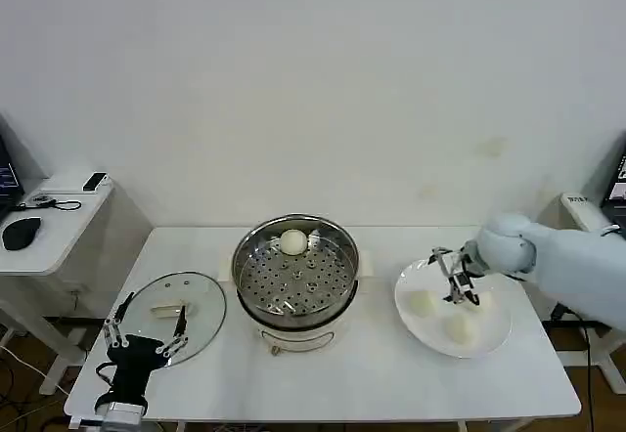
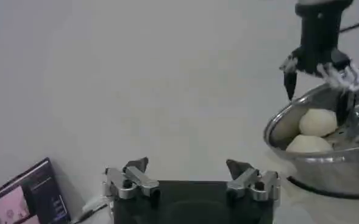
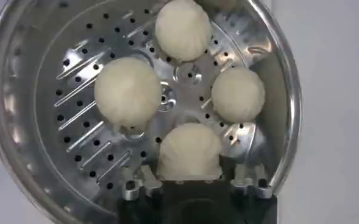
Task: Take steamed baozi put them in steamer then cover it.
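Observation:
In the head view the steamer (image 1: pixel 335 285) stands mid-table with one steamed baozi (image 1: pixel 292 242) on its perforated tray. Three more baozi (image 1: pixel 421 303) lie on a white plate (image 1: pixel 494 339), and my right gripper (image 1: pixel 460 290) points down over that plate. The right wrist view looks into the steamer (image 3: pixel 21 122) with several baozi on the tray; my right gripper (image 3: pixel 190 182) has its fingers open, framing the nearest baozi (image 3: pixel 189 149). My left gripper (image 1: pixel 147 336) (image 2: pixel 190 173) hangs open and empty at the front left, above the glass lid (image 1: pixel 201 300).
The glass lid lies flat on the table left of the steamer. A side table (image 1: pixel 68 212) with a mouse and small devices stands at the far left. In the left wrist view the right gripper (image 2: pixel 320 82) hovers over the steamer rim (image 2: pixel 313 158).

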Robot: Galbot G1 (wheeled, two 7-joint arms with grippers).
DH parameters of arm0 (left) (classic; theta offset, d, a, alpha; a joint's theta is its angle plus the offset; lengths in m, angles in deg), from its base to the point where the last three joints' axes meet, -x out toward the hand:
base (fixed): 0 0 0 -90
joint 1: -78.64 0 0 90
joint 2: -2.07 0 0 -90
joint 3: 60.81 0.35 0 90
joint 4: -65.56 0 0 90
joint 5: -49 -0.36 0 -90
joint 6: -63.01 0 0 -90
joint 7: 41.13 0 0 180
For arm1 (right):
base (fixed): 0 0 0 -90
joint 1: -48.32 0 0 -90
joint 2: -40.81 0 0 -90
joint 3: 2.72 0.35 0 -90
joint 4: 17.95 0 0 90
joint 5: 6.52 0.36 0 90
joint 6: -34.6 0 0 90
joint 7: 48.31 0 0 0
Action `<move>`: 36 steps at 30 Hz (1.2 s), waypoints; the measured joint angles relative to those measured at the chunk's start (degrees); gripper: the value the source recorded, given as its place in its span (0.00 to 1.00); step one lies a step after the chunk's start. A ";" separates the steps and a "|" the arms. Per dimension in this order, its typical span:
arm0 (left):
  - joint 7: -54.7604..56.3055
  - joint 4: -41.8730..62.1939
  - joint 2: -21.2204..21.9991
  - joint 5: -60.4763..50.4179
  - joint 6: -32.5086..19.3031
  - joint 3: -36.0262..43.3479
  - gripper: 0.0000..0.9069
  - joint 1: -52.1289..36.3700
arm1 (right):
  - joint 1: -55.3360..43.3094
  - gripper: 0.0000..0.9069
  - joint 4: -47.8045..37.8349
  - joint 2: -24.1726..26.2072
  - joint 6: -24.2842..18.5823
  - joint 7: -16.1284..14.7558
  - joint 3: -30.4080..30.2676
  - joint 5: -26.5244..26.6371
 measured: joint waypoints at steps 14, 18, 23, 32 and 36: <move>0.00 0.97 -0.03 -0.08 -0.03 -0.11 1.00 -0.03 | 6.04 1.00 -6.33 -4.98 1.75 -0.92 3.59 0.07; 0.00 0.97 -0.22 -0.02 -0.04 -0.47 1.00 -0.02 | 7.19 1.00 -7.63 -5.95 1.87 -1.19 4.46 -0.34; -0.03 0.83 -0.04 0.03 0.13 -0.17 1.00 0.03 | 8.24 0.93 -8.90 -6.99 2.25 -1.63 5.00 -1.47; -0.03 1.09 -0.06 0.07 0.16 -0.34 1.00 -0.06 | 9.18 0.80 -10.47 -7.75 2.43 -2.43 5.58 -2.42; -0.02 1.04 -0.01 0.07 0.16 -0.34 1.00 0.03 | 9.47 0.78 -10.72 -8.04 2.46 -2.90 5.75 -2.62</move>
